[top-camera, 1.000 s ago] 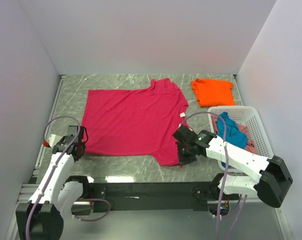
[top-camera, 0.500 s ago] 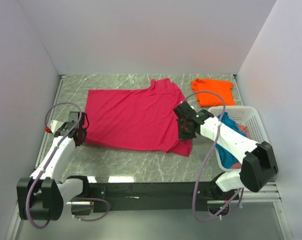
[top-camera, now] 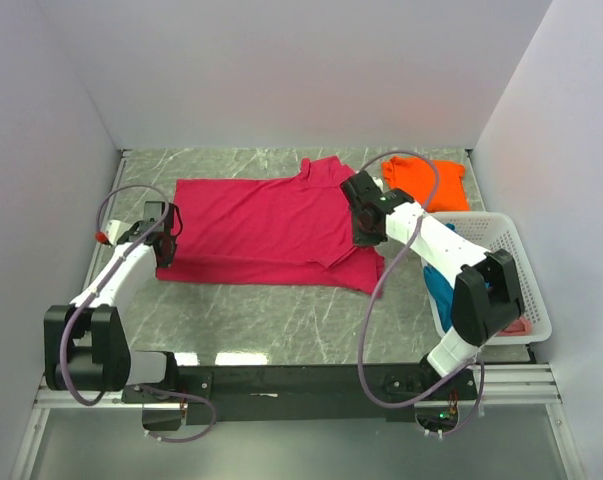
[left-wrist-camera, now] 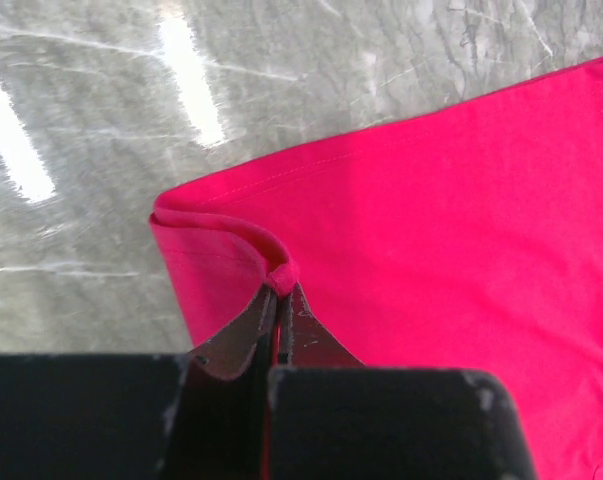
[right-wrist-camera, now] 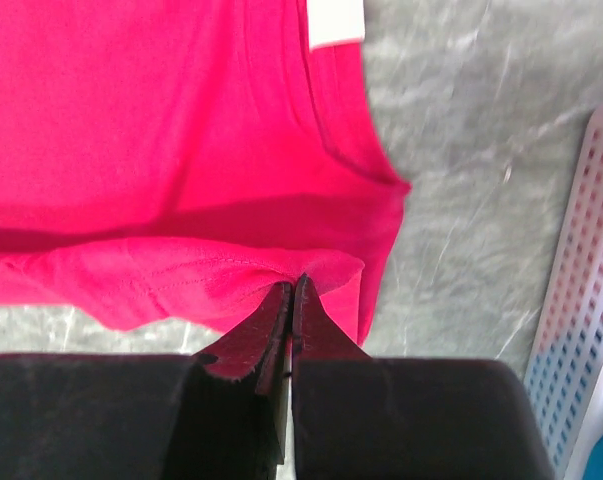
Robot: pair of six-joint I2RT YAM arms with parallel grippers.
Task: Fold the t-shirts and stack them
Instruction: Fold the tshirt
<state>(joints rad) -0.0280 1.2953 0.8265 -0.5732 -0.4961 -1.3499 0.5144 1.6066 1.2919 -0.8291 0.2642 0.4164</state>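
Left hand (left-wrist-camera: 278, 300): shut tight on a bunched hem corner of the crimson shirt (top-camera: 261, 225), at the shirt's lower left in the overhead view.

Right hand (right-wrist-camera: 291, 292): shut tight on the same shirt near the shoulder, right of centre in the overhead view, pinching a doubled flap of cloth.

Crimson shirt: spread across the middle of the desk (top-camera: 281, 310), lower right corner folded over onto itself.

Orange shirt (top-camera: 426, 182): folded, upper right of the overhead view, just beyond the right hand.

White basket (top-camera: 511, 240): right edge of the overhead view, contents largely hidden by the arm.
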